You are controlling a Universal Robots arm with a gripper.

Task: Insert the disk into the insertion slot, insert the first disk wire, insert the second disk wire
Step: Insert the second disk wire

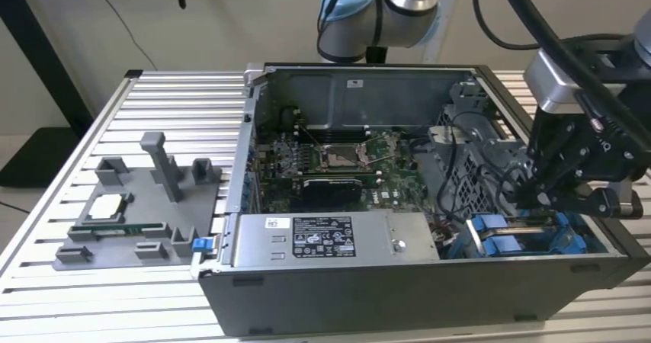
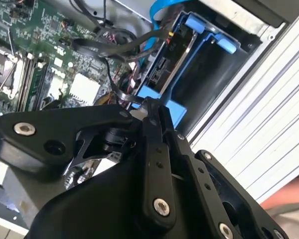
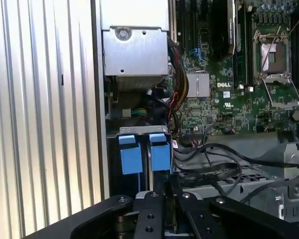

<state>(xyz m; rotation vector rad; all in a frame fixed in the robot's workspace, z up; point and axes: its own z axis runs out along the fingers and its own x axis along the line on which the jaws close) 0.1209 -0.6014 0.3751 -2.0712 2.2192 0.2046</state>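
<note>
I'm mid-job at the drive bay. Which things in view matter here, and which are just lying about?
Belongs to the job:
end effector
insertion slot with blue clips
black wires beside it

Just lying about:
grey fixture on the table
processor and memory stick on it
grey box with sticker
motherboard

We see a dark grey computer case (image 1: 407, 297) on a pale worktop (image 1: 61, 183) ribbed with silvery slats. Inside lies a green motherboard (image 1: 336, 160) dotted with silver and black parts. The insertion slot (image 1: 519, 236) is grey metal with bright blue clips, 2 of them showing as blue tabs (image 3: 142, 152) in the first wrist view. The power supply (image 1: 325, 240) is light grey with a black-and-white sticker. The gripper (image 1: 565, 194) is black, with silver screw heads. Black cables (image 3: 214, 169) cross the board. A grey fixture (image 1: 142, 206) sits on the worktop.
</note>
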